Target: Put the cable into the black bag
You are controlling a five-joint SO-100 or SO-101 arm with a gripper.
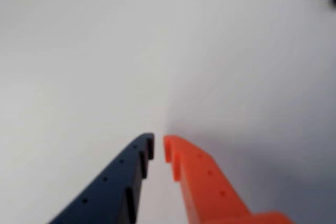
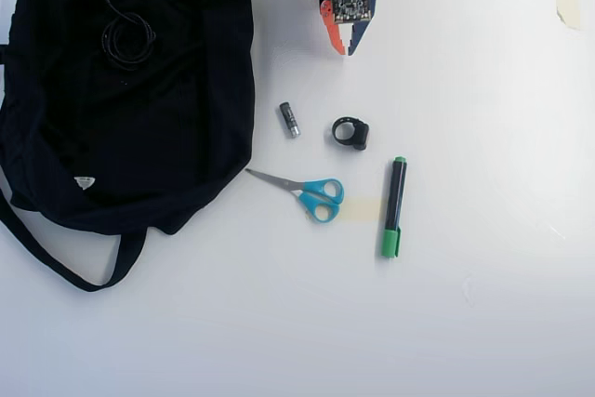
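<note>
Resting coiled on the black bag (image 2: 121, 127), the cable (image 2: 127, 39) looks delivered; the claw (image 1: 158, 148), nearly closed, holds nothing.

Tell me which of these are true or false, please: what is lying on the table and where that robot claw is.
1. The cable lies coiled on the black bag. True.
2. The gripper holds the scissors. False: the scissors lie on the table, apart from it, and nothing is between its fingers.
3. The marker has a green cap. True.
4. The battery lies on the bag. False: the battery lies on the table, right of the bag.
5. The black clip lies between battery and marker. True.
</note>
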